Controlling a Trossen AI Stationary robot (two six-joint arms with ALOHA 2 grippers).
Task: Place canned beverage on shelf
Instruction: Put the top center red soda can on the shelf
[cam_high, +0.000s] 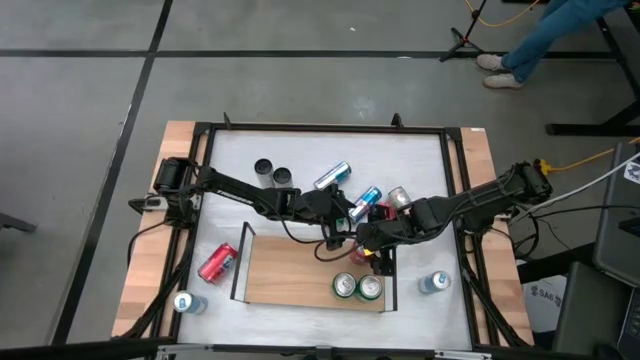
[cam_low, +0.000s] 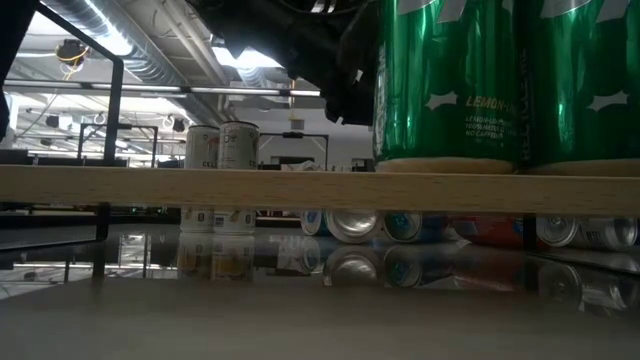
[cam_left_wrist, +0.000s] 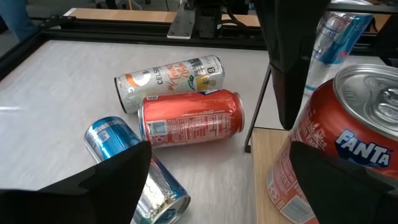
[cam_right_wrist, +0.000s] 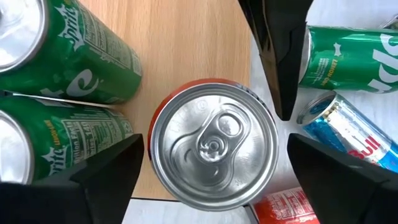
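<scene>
The light-brown wooden shelf (cam_high: 300, 272) lies on the white table and holds two upright green cans (cam_high: 357, 287) at its near right. An orange Fanta can (cam_right_wrist: 214, 143) stands upright on the shelf's far right corner and also shows in the left wrist view (cam_left_wrist: 336, 143). My right gripper (cam_right_wrist: 214, 186) points down over it, open, with one finger on either side of the can and a narrow gap at each. My left gripper (cam_left_wrist: 217, 193) is open just left of the Fanta can, high over the table, facing several lying cans.
Behind the shelf's far right corner lie a red can (cam_left_wrist: 189, 118), a white can (cam_left_wrist: 171, 81), blue cans (cam_left_wrist: 134, 168) and a green can (cam_right_wrist: 354, 56). Two white upright cans (cam_high: 272, 172) stand at the far left. A red can (cam_high: 218, 262) lies left of the shelf. Black rails (cam_high: 240, 262) stand at the shelf's ends.
</scene>
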